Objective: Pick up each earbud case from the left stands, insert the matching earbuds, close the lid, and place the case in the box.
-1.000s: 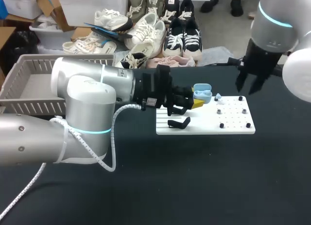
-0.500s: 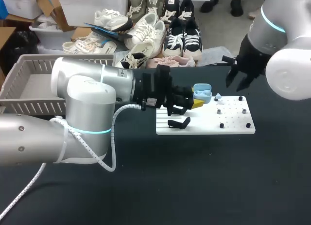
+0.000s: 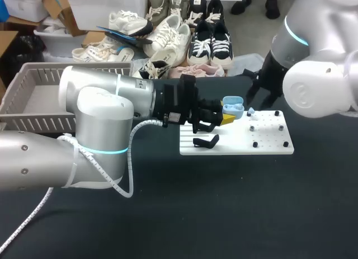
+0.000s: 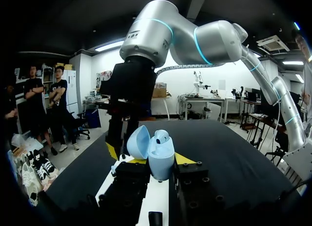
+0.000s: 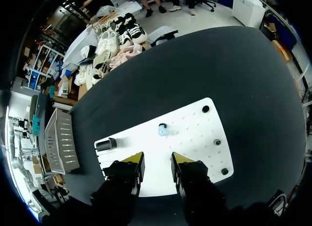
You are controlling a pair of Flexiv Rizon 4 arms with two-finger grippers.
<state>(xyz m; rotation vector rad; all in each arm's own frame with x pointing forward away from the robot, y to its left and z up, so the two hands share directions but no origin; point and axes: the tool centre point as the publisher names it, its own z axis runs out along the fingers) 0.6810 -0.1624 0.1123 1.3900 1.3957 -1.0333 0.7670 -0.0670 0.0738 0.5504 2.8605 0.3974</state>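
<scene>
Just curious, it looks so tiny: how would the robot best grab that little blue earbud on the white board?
Probably from straight above, pinching the earbud by its upper body from two opposite sides. It sits against a black peg on the white board with bare surface on its other sides, leaving room for a finger each side, and the open right gripper hangs over that board.

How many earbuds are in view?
2. One light blue earbud sits in the open light blue case in the left pincer; a second earbud rests on the white pegboard. More may be hidden.
</scene>
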